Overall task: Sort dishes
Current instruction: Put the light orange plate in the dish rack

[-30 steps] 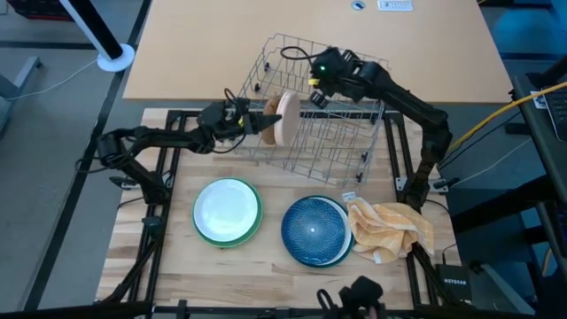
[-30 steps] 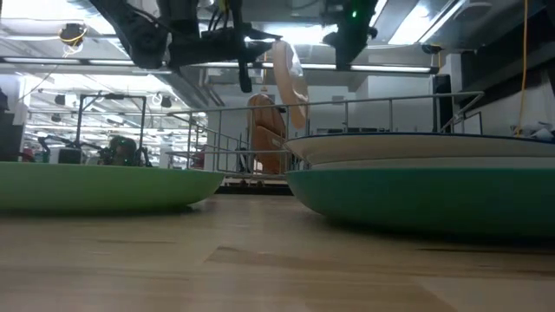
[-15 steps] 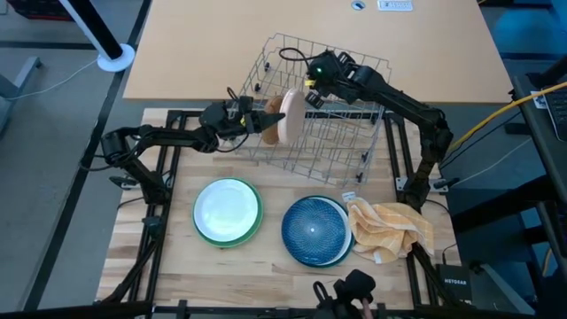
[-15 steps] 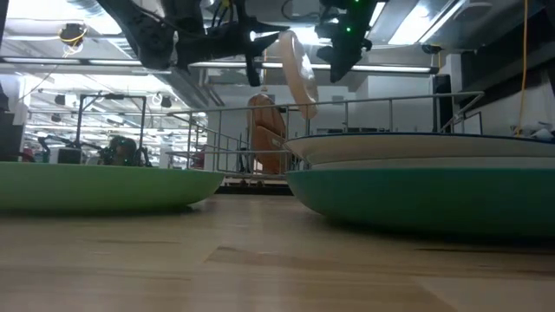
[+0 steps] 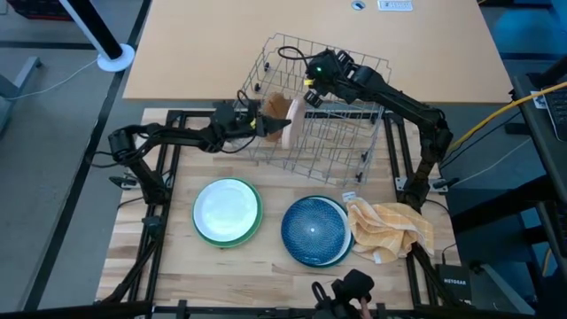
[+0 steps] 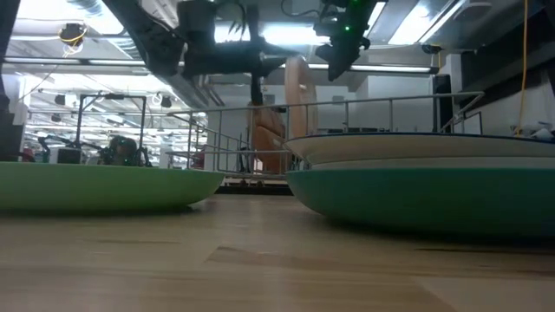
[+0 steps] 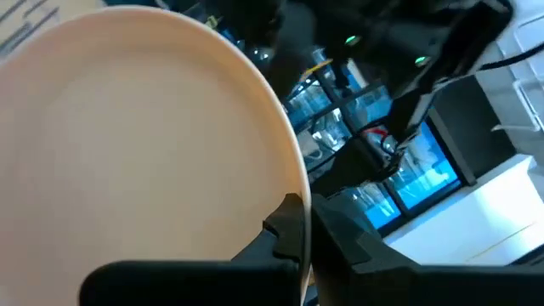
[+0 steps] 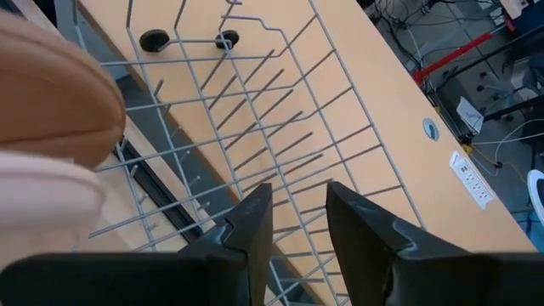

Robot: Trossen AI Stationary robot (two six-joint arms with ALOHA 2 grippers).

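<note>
My left gripper (image 5: pixel 269 125) is shut on a small tan plate (image 5: pixel 290 119), held on edge in the near left part of the grey wire rack (image 5: pixel 332 133). In the low view the tan plate (image 6: pixel 299 87) stands upright with its lower part below the rack's top rail. A brown plate (image 5: pixel 276 106) stands on edge in the rack just beyond it. My right gripper (image 5: pixel 310 86) hovers over the rack beside the tan plate, open and empty (image 8: pixel 299 217). A white plate (image 5: pixel 227 206) lies on a green one (image 5: pixel 252 232). A blue plate (image 5: pixel 312 229) tops a stack. My left gripper pinches the tan plate's rim (image 7: pixel 285 183) between its two fingers, one on each face. It comes level from the table's left side. The plate stands on edge, upright, its lower part down inside the rack.
A yellow checked cloth (image 5: pixel 390 228) lies at the near right beside the blue plate's stack. The rack's wires (image 8: pixel 255 127) stand under my right gripper. The tan tabletop (image 5: pixel 204 53) runs on beyond the rack.
My left gripper has carried the tan plate a little toward the table's right and down into the rack, and the plate has turned from tilted to upright. My right gripper has moved a little toward the table's left, closer to the plate.
</note>
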